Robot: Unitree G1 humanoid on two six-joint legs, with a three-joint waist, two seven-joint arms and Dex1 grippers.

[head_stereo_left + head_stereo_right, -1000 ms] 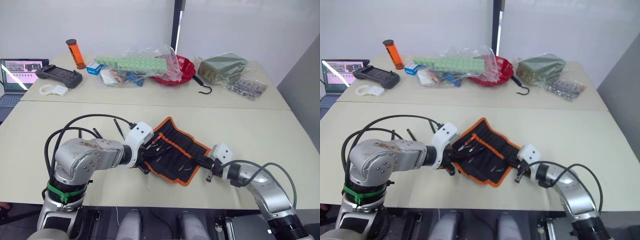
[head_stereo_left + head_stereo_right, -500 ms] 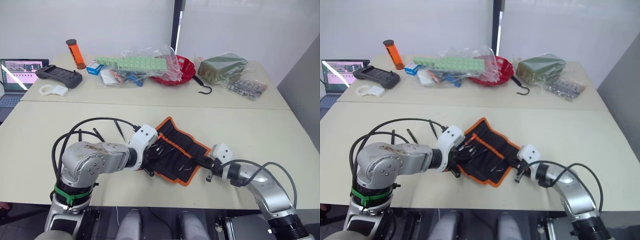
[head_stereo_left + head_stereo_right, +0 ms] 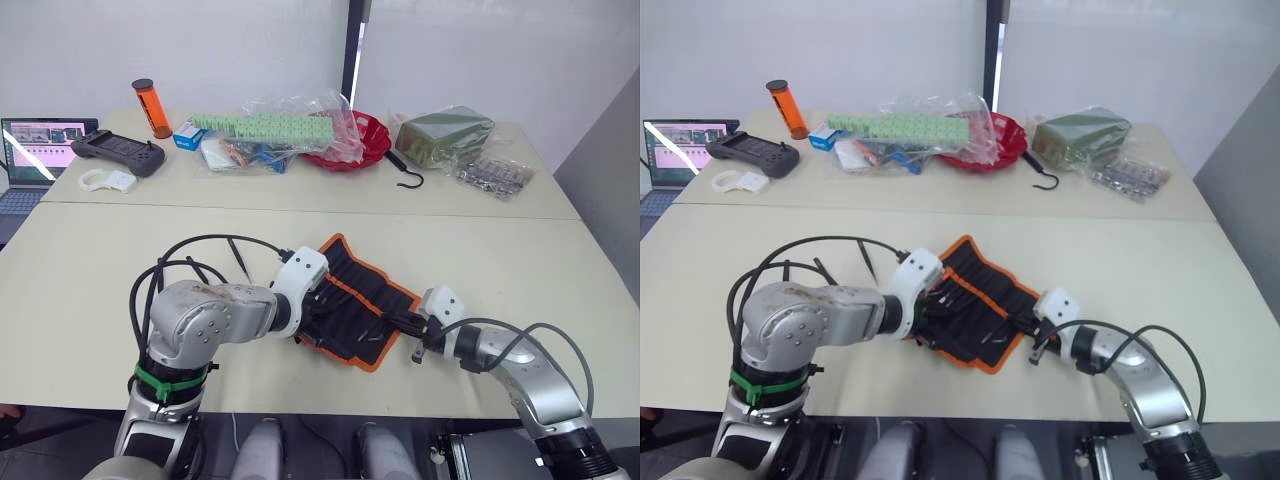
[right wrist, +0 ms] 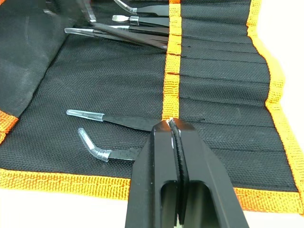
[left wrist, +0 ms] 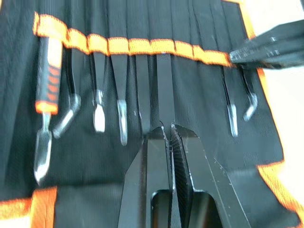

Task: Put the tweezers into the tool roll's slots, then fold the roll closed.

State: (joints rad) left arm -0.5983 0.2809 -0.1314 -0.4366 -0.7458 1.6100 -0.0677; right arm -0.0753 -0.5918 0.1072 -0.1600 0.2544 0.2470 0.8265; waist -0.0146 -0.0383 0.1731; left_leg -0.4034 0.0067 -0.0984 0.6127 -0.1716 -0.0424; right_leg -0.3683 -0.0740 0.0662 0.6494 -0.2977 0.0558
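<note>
The flat black fabric tool roll with orange edging (image 3: 358, 303) lies open on the pale table (image 3: 520, 260), between both arms. The left gripper (image 5: 167, 129), pressed together, pinches a slim black tweezer (image 5: 163, 90) entering one of the narrow stitched slots (image 5: 142, 71). The right gripper (image 4: 172, 122) is pressed together on the roll's orange band — steadying it, apparently. To seat it well, push straight along the pocket and keep the fabric flat.

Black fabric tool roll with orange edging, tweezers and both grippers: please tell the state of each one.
Black fabric tool roll with orange edging: lying open, unfolded.
Slim black tweezers: seated in slots, tips out.
Left gripper: shut, over the roll.
Right gripper: shut, at the orange band.
</note>
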